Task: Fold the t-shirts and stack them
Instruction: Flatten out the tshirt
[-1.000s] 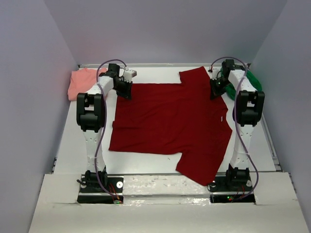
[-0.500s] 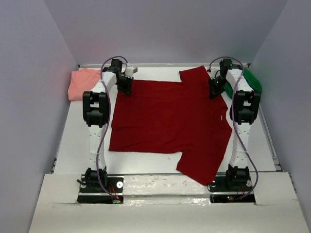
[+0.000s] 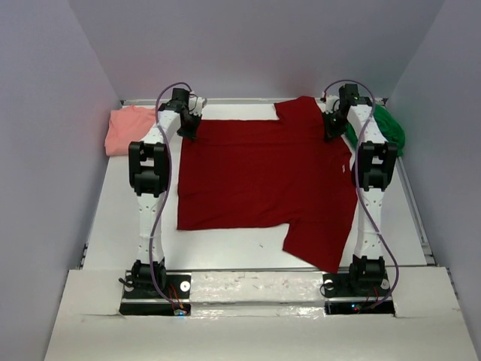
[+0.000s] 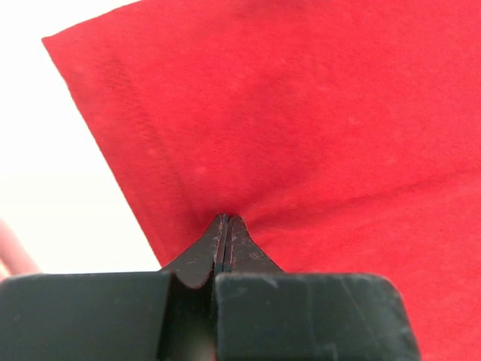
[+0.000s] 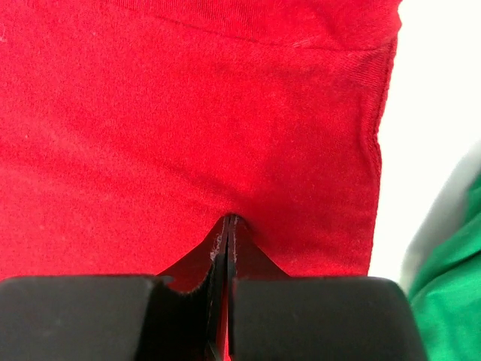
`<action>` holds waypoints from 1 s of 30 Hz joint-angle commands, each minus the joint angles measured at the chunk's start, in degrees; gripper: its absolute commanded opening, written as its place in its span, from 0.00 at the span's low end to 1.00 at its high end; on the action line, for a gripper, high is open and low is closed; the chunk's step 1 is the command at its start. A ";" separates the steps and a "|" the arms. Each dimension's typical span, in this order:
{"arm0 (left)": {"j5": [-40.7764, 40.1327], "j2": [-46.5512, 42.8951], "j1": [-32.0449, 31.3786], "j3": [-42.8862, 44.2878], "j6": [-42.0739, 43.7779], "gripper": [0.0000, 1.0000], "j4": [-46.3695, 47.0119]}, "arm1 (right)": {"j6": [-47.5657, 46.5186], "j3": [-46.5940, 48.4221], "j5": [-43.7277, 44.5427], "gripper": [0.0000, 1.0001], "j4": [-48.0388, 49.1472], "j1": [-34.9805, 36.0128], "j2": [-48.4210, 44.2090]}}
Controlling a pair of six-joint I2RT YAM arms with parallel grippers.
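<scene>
Judging by the layout, the spreading step was in hand: the red shirt (image 3: 263,180) was laid almost flat across the middle of the worktop (image 3: 120,226) and was pinched along its far edge, the left fingers (image 4: 199,259) pressed together on a hem corner and the right fingers (image 5: 195,263) likewise clamped by the far sleeve, beside the green shirt (image 3: 387,128). The cloth was seen to be a soft, matte knit with stitched hems, puckered at each pinch, its near sleeve skewed; the pink shirt (image 3: 128,129) was bunched at the far left. A release and a first fold would probably be called for next.
</scene>
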 commanded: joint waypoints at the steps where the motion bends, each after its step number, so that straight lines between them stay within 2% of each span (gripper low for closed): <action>1: -2.67 -0.82 -0.26 2.14 -2.67 0.00 2.82 | -1.76 3.55 3.13 0.00 6.10 0.20 1.82; 6: -5.13 -0.11 -1.93 3.03 -2.59 0.00 4.66 | -2.81 4.61 1.02 0.00 8.56 0.20 2.00; 12: -8.03 -0.72 -2.90 5.48 -1.62 0.00 4.84 | -3.25 -0.56 -3.72 0.00 8.92 0.20 -2.82; 16: -8.73 -6.15 -3.16 2.42 -1.36 0.00 5.46 | -4.48 -6.28 -9.69 0.03 6.64 0.20 -9.68; 19: -8.74 -11.07 -3.34 -1.09 -1.36 0.00 5.37 | -4.83 -8.48 -11.54 0.00 3.65 0.20 -14.51; 27: -4.79 -26.90 -3.26 -14.19 -0.04 0.00 5.90 | -5.63 -20.86 -12.87 0.00 0.57 0.20 -30.06; 28: -3.74 -29.26 -3.34 -15.33 0.40 0.00 5.55 | -5.71 -23.66 -12.78 0.10 0.48 0.20 -32.95; 30: -2.77 -32.17 -3.34 -19.81 0.14 0.20 5.80 | -5.63 -26.05 -12.78 0.23 0.04 0.20 -35.52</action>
